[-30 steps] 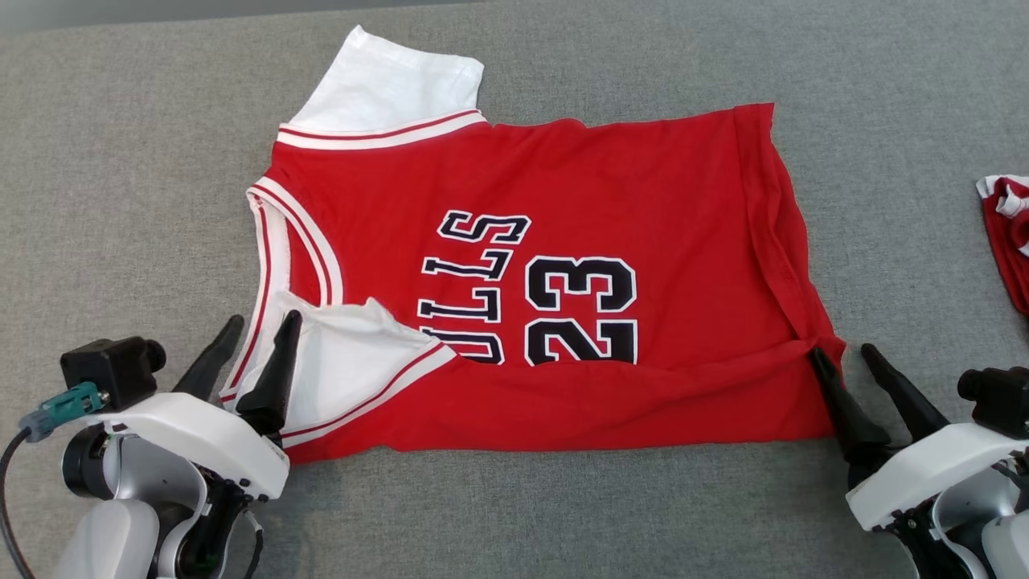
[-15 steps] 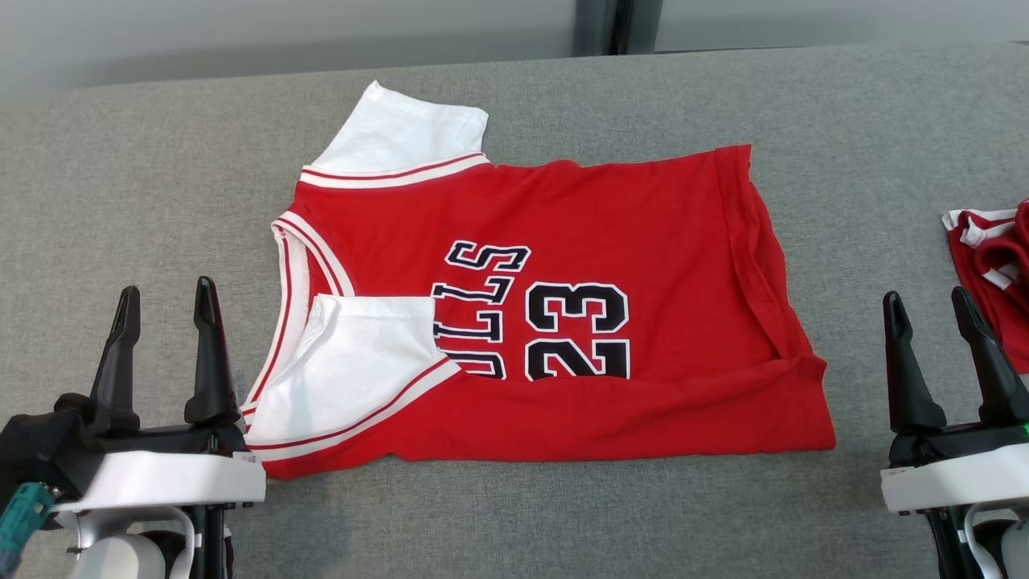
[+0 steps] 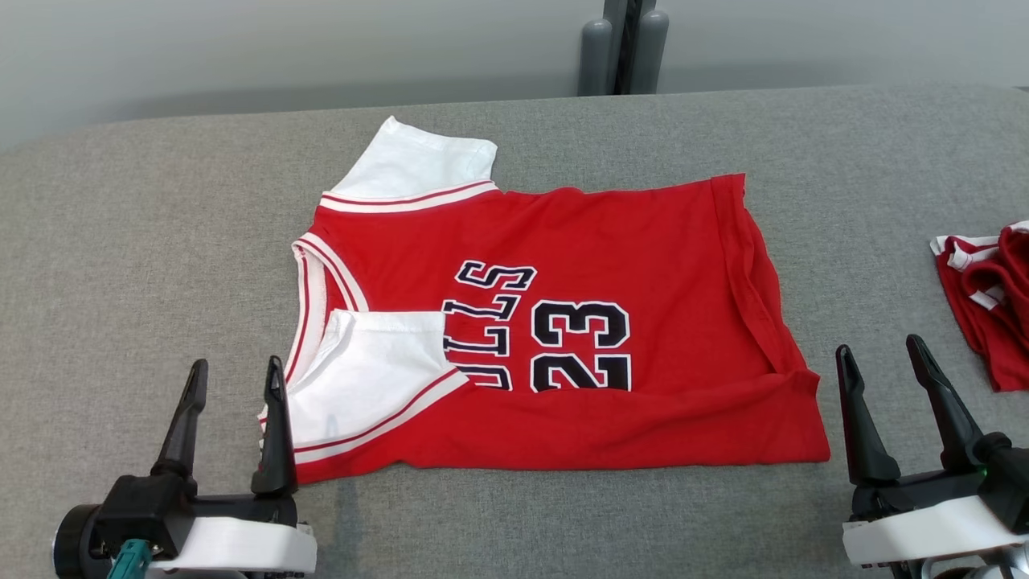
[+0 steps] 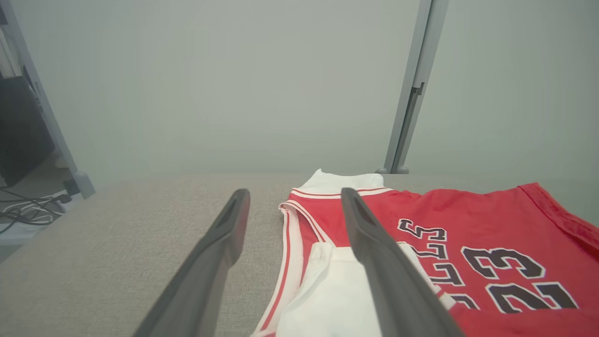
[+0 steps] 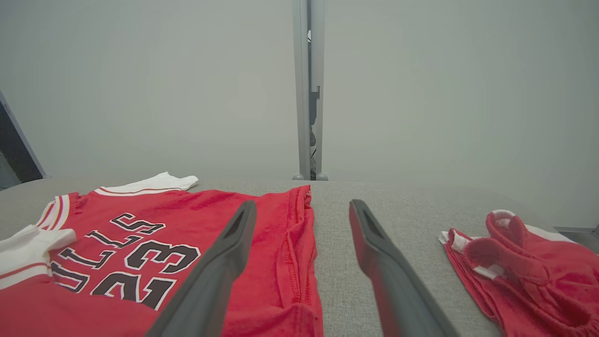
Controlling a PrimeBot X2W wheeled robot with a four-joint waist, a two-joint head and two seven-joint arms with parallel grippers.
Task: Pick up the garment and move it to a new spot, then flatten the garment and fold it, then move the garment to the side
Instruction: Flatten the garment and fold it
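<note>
Left gripper [image 3: 235,366] and right gripper [image 3: 877,346] have backed off the red-and-white fabric basketball jersey [image 3: 563,257] (near edge folded over), both spread wide and empty, jersey flat between and just ahead of them.

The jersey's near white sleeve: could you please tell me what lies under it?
The white sleeve lies folded onto the red jersey, hiding part of its black lettering; anything else beneath the fold is covered.
</note>
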